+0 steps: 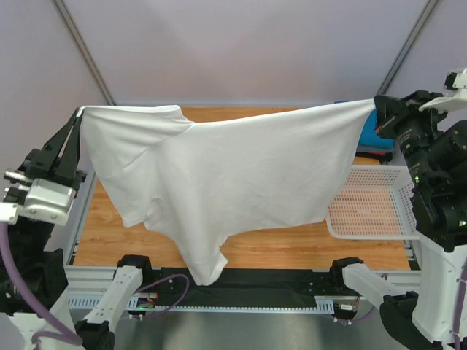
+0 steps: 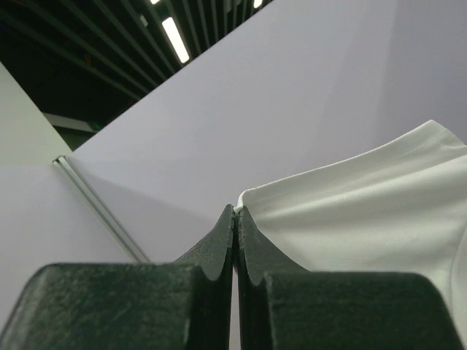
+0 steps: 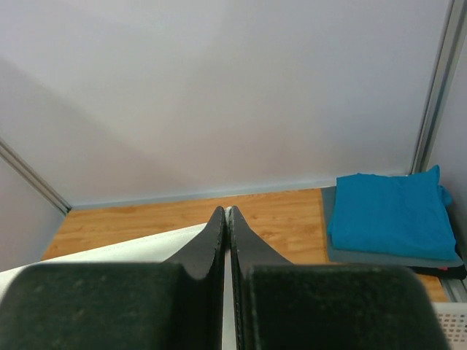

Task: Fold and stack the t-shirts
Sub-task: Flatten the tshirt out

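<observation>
White cloth short-sleeved t-shirt point(image 1: 233, 175) hangs spread above the wooden table point(image 1: 102, 233), stretched between my arms. Left gripper point(image 1: 79, 113) and right gripper point(image 1: 376, 107) are each pinched fully closed on an upper edge of it. I'd lower both evenly, cloth taut, laying it flat mid-table; the folded teal t-shirt point(image 3: 390, 215) sits at the far right corner.

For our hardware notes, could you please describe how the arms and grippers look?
The left arm and right arm mix black joints with white covers; a purple cable trails from the left. The left gripper and right gripper have dark, tapering fingers.
</observation>
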Action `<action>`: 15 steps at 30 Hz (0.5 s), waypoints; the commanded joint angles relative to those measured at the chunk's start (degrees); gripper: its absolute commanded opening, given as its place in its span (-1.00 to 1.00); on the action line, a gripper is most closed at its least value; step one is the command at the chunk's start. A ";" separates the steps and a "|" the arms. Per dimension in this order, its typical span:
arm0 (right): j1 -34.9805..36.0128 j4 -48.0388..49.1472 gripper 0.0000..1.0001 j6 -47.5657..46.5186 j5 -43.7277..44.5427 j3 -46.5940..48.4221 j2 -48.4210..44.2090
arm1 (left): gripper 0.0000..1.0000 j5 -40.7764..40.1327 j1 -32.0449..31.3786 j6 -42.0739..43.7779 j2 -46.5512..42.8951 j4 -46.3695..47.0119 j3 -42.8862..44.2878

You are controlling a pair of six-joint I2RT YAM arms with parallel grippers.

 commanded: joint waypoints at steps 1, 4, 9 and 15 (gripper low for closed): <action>0.12 -1.52 -0.99 -1.90 4.65 -1.22 3.65 | -1.00 -2.12 0.35 4.78 5.23 -2.27 -0.24; 0.12 1.72 -0.99 -0.85 4.65 -6.91 5.32 | -1.00 -1.24 0.35 6.20 6.55 -2.63 -4.54; 0.13 9.10 -0.99 1.79 5.35 -15.45 8.91 | -1.00 -4.05 0.35 8.84 10.15 -0.44 -14.54; 0.12 15.34 -0.99 5.65 5.00 -23.36 17.17 | -1.00 -5.20 0.35 9.90 18.41 7.99 -24.74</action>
